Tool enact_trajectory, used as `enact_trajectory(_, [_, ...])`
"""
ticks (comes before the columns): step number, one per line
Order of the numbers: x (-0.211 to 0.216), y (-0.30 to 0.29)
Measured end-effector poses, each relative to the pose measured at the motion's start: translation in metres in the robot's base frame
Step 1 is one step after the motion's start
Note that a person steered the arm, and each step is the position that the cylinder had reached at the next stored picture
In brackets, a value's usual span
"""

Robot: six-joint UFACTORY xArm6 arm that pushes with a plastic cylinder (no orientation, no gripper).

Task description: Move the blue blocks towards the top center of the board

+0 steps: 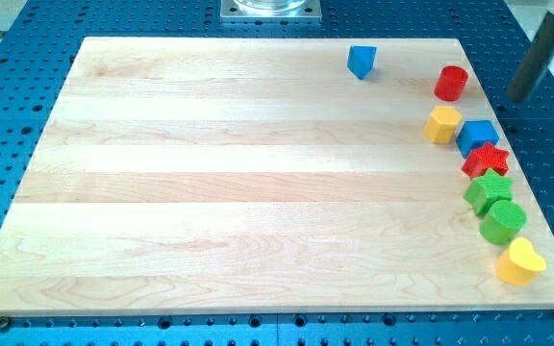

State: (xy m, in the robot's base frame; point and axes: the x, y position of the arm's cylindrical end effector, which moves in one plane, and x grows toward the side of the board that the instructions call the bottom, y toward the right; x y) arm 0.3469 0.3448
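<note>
My tip (518, 99) sits off the board's right edge, over the blue desk (27, 38), just right of the red cylinder (451, 83); I carry no claw. The blue triangle (361, 61) lies near the board's top edge, right of center. The blue cube (476, 136) sits at the right edge, between the yellow block (441, 125) and the red star (486, 160).

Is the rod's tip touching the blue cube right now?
No: my tip hangs off the board's right edge, apart from the blue cube, with the red cylinder nearer to it.
</note>
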Motion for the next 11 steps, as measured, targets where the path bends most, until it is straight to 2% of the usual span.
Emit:
enact_trajectory(1, [0.051, -0.008])
enact_trajectory(2, [0.064, -0.029])
enact_trajectory(5, [0.069, -0.029])
enact_trajectory(7, [0.073, -0.148])
enact_trajectory(9, [0.127, -0.239])
enact_trajectory(10, [0.097, -0.257])
enact_trajectory(11, [0.09, -0.242])
